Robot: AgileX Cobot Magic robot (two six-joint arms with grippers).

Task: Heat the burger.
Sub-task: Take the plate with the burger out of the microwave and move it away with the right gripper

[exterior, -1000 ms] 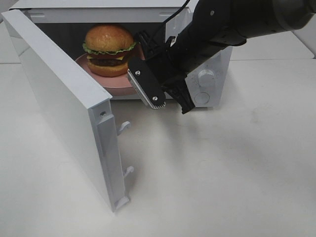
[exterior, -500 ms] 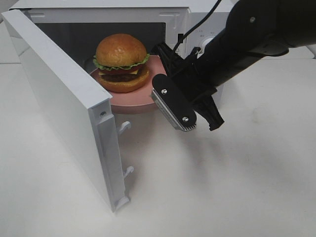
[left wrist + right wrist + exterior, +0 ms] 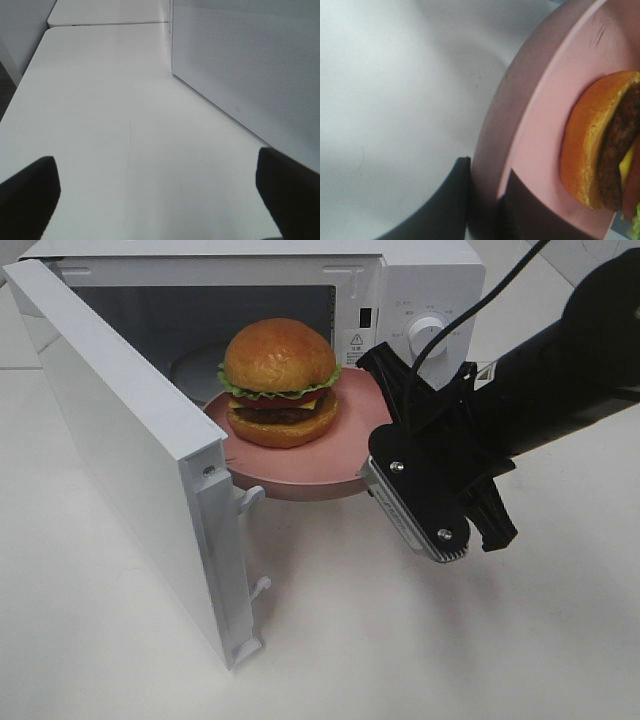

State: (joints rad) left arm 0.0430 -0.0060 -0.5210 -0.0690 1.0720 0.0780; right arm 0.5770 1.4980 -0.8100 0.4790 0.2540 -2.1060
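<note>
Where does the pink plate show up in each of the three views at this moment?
Exterior high: pink plate at centre, under the burger, at the microwave mouth, its rim clamped by the right gripper.
Left wrist: not in view.
Right wrist: plate fills the right side.
Shared landmark: burger.

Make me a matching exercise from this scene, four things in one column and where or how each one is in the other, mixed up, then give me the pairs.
Things
1. burger
2. pink plate
3. microwave door
4. left tool

States
A. swung wide open
B. open above the bare white table, holding nothing
C. sitting upright on the plate
D. gripped at its rim by the right tool, at the microwave's opening

Pairs: 1-C, 2-D, 3-A, 4-B
</note>
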